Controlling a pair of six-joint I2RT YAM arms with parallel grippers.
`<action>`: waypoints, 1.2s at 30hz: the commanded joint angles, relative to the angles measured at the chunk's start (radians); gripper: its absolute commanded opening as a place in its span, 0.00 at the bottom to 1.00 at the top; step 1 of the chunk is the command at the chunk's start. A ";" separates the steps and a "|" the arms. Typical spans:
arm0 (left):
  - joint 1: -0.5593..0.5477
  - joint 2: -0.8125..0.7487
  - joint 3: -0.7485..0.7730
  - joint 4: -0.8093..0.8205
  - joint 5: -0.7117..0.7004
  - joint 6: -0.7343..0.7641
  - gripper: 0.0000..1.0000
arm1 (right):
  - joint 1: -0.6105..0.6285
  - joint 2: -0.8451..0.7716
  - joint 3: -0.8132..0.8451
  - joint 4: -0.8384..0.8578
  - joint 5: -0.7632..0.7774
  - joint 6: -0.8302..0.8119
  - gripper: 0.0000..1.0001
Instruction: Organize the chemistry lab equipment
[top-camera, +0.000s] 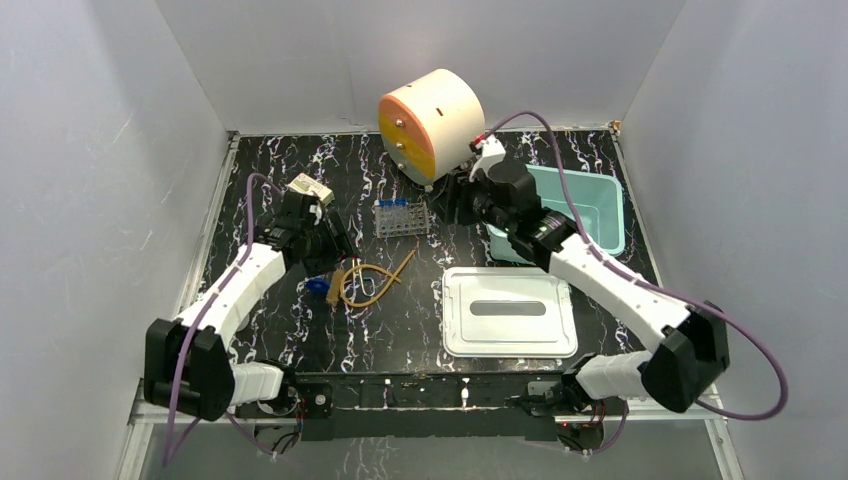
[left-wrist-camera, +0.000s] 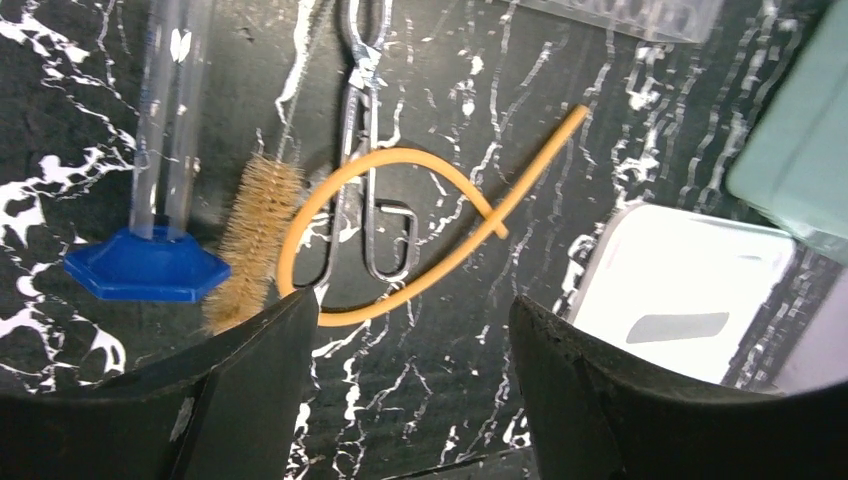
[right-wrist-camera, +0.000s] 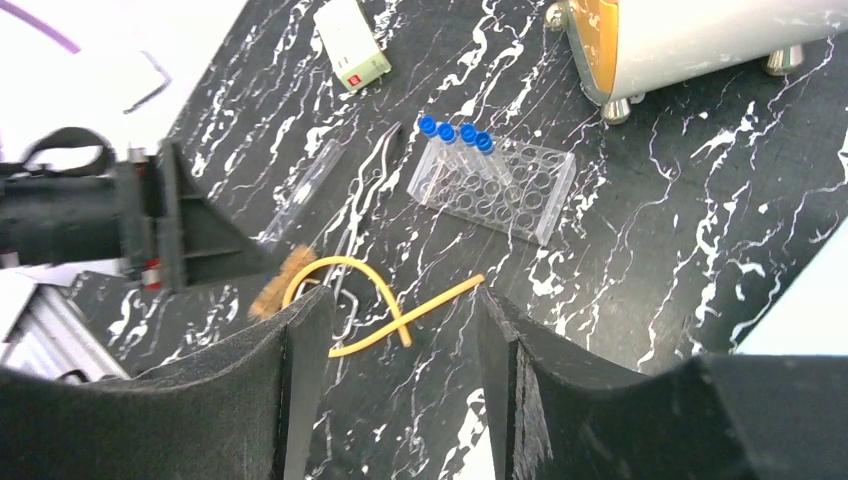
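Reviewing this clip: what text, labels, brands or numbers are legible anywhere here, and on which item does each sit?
No text can be read in any view.
small white box: it carries a red label on its end, and the print on it is too small and blurred to read.

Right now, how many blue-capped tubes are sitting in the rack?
4. The blue-capped tubes stand side by side in one row along an edge of the clear rack. Its other holes look empty, and none seems hidden.
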 joint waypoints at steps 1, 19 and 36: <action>-0.008 0.084 0.071 -0.093 -0.060 0.046 0.68 | 0.001 -0.102 -0.019 -0.090 0.004 0.066 0.62; -0.022 0.196 -0.005 -0.127 -0.056 -0.034 0.44 | 0.002 -0.387 -0.242 -0.059 -0.013 0.063 0.62; -0.158 0.238 -0.024 -0.146 -0.209 -0.138 0.50 | 0.001 -0.380 -0.266 -0.027 -0.046 0.093 0.62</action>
